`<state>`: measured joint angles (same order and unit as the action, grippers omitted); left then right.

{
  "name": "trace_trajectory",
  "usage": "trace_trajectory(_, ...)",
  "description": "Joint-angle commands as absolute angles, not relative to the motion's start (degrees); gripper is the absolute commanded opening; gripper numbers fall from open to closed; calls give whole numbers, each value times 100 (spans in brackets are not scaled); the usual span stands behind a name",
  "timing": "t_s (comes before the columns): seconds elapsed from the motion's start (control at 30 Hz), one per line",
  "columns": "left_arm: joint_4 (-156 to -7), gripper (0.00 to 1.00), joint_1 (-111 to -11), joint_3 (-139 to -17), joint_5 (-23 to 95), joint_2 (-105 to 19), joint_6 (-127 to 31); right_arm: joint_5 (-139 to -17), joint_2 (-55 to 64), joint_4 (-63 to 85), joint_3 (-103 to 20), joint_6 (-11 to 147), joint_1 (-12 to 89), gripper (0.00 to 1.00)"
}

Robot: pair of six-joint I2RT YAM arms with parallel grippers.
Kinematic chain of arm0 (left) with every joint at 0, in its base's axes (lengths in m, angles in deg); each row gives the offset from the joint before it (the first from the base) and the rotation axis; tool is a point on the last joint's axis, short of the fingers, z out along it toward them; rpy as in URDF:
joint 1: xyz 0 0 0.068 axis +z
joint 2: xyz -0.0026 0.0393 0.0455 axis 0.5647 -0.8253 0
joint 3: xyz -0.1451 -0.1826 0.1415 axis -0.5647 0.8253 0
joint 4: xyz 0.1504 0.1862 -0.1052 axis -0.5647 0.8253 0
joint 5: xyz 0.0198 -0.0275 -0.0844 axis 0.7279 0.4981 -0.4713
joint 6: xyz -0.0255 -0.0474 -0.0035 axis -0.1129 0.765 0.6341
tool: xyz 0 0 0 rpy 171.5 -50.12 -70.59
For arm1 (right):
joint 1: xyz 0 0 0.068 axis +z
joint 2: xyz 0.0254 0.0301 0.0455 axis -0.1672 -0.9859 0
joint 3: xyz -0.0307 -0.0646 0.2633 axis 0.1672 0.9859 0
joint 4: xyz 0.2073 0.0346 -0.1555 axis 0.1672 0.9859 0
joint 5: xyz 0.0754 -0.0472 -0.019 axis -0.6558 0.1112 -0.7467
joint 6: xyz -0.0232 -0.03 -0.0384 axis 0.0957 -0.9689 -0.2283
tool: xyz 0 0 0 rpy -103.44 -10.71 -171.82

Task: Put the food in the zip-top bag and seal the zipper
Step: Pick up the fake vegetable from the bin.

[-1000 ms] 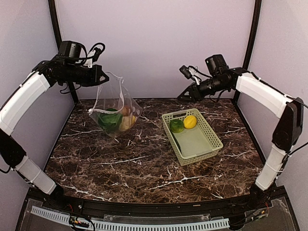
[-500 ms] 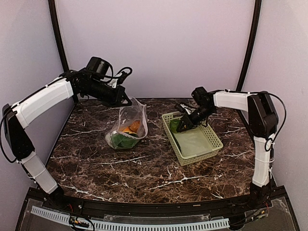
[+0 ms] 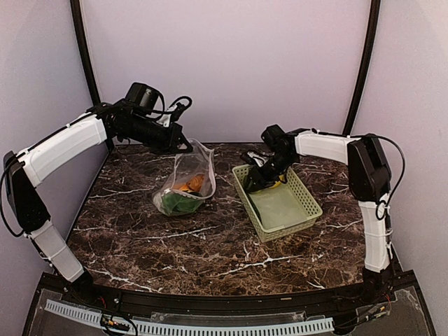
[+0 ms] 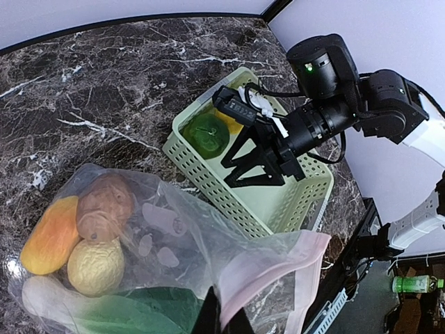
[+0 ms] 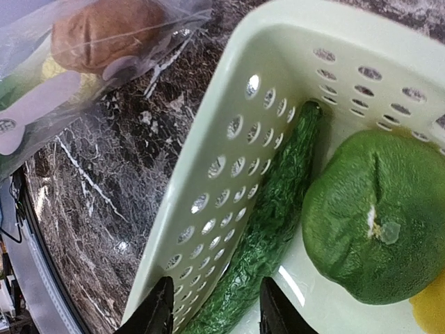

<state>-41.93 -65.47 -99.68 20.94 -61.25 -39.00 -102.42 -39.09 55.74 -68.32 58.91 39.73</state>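
My left gripper (image 3: 186, 148) is shut on the pink zipper edge (image 4: 306, 250) of the zip-top bag (image 3: 185, 180), whose bottom rests on the table. Its fingertips (image 4: 222, 321) pinch the mouth. Inside lie an orange-yellow piece (image 4: 49, 236), a red-brown piece (image 4: 104, 205), a pale yellow piece (image 4: 97, 266) and the green bok choy (image 4: 146, 309). My right gripper (image 3: 256, 179) is open, low at the basket's left end. Its fingers (image 5: 158, 309) straddle a dark green cucumber-like piece (image 5: 271, 229) and the basket wall. The green pepper (image 5: 368, 216) and the lemon (image 5: 432, 314) lie beside it.
The light green lattice basket (image 3: 297, 213) stands right of the bag on the marble table (image 3: 210, 245), and it also shows in the left wrist view (image 4: 306, 202). Black frame posts stand at the back corners.
My left arm has swung right and lowered the bag onto the table. My right arm has come down into the basket and shifted to its left end.
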Motion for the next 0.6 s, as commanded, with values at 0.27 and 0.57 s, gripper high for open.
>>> trace_trajectory(0.27, -4291, 1, -6541, -9809, 2246, -5713, -3756, -9713, -4457, 5881, -6859, 6108, 4183, 39)
trace_trajectory(0.57, -4472, 1, -6538, -9730, 2306, -5709, -3624, -9502, -4596, 5934, -7051, 6099, 4232, 23)
